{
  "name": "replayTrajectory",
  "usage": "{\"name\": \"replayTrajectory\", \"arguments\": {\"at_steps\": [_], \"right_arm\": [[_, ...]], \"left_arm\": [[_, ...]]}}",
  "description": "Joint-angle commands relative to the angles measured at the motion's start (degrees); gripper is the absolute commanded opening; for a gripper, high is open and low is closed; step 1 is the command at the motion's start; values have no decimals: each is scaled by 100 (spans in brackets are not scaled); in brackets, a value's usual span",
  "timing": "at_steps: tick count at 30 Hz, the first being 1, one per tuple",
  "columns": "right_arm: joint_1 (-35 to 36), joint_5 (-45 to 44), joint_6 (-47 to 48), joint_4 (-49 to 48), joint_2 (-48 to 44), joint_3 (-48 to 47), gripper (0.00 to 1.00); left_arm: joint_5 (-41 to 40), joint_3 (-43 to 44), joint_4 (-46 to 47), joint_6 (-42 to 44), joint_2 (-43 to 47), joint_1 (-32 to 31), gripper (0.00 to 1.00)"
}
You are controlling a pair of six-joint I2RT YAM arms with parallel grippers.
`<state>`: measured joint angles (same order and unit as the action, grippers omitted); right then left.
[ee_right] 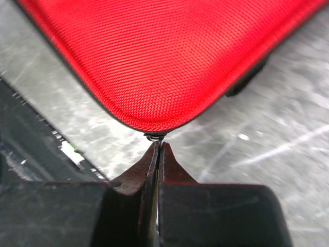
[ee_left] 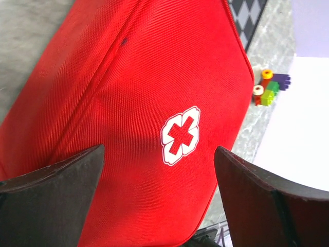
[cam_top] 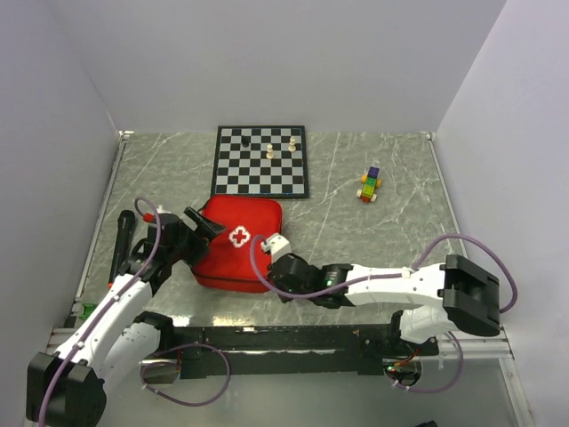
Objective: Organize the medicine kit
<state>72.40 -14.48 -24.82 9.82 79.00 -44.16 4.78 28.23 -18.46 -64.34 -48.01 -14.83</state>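
The medicine kit (cam_top: 233, 253) is a closed red square case with a white cross emblem, lying on the marbled table left of centre. My left gripper (cam_top: 201, 226) hovers over its left side, open; in the left wrist view its dark fingers (ee_left: 56, 200) stand wide apart with the kit (ee_left: 154, 92) filling the space behind them. My right gripper (cam_top: 270, 270) is at the kit's near right corner. Its jaws (ee_right: 158, 145) are shut flat on a thin zipper pull whose metal ring (ee_right: 156, 137) hangs from the kit's rounded corner (ee_right: 169, 62).
A black-and-white chessboard (cam_top: 260, 160) with a few pieces lies behind the kit. A small stack of coloured blocks (cam_top: 371, 185) sits at the right, also seen in the left wrist view (ee_left: 270, 87). A black stick-like object (cam_top: 123, 236) lies at the left edge. Walls enclose the table.
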Motion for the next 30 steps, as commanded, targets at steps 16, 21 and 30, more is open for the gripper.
{"name": "replayTrajectory", "arguments": {"at_steps": [16,21,30], "right_arm": [[-105,-397,539,748,-519,-39,0],[423,-346,960,776,263,-1022,0],[662,271,1559,995,1785,-3028,0]], "left_arm": [[-942,409,-1360,430,633,68,96],[-1558,1210,-2485,265,1197,68,96],[-1262,1398,-3323,-281,1531,68,96]]}}
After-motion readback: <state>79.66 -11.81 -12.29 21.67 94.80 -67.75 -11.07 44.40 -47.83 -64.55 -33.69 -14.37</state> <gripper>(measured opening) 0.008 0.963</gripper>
